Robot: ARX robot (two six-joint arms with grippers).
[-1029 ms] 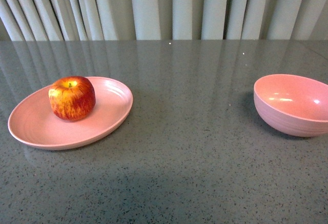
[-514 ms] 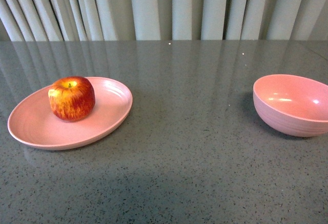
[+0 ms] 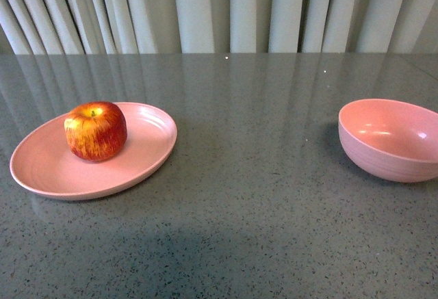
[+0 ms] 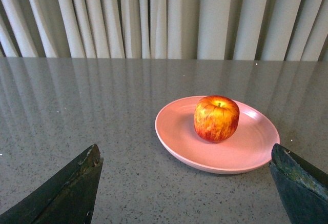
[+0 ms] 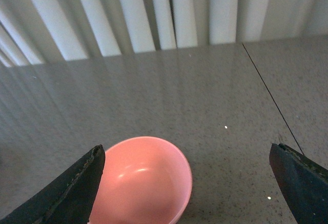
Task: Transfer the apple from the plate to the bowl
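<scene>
An apple (image 3: 96,131) on a pink plate (image 3: 48,172).
It is round and red with yellow streaks. The left fingers (image 4: 66,196) and right fingers (image 5: 69,196) are spread wide.

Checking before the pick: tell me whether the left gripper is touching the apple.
Apart. The left wrist view shows the left gripper open, its fingers wide of the apple, which sits on the plate beyond them.

apple (image 3: 96,131) red, yellow streaks | plate (image 3: 48,172) pink | bowl (image 3: 393,141) pink
</scene>
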